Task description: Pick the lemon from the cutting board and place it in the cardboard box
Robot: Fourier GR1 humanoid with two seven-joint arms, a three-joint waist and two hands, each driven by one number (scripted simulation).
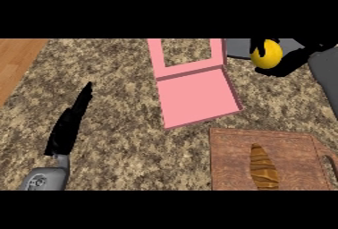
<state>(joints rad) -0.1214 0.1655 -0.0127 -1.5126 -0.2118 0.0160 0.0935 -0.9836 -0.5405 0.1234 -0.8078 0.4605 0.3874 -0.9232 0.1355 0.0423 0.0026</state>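
Note:
The yellow lemon (267, 56) is held off the counter at the upper right, with my right hand (288, 59) shut round it; black fingers cross its front. This hand is to the right of the pink box (196, 96), which lies open on the counter with its flap toward the far side. The wooden cutting board (231, 156) sits at the lower right. My left hand (69, 123) rests open at the lower left, fingers straight and pointing up.
A brown croissant (263, 167) lies on the cutting board. A grey object (241, 47) lies behind the box at the top right. A strip of wooden surface (16, 58) borders the granite counter at the upper left.

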